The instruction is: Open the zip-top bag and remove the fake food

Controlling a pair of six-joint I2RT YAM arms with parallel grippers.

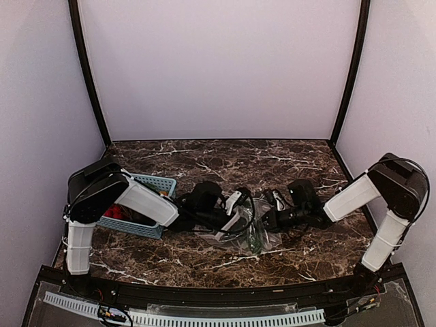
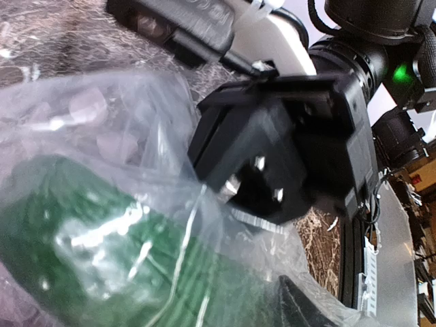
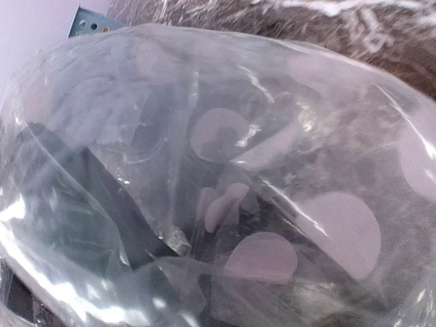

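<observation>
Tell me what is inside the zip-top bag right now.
Through the clear zip-top bag, one green vegetable shows in the left wrist view. Crinkles and glare in the plastic hide the rest, so any other food cannot be made out.

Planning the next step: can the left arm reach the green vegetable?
Probably not: the green vegetable sits inside the zip-top bag, clear plastic between it and the left gripper; no opening shows.
</observation>
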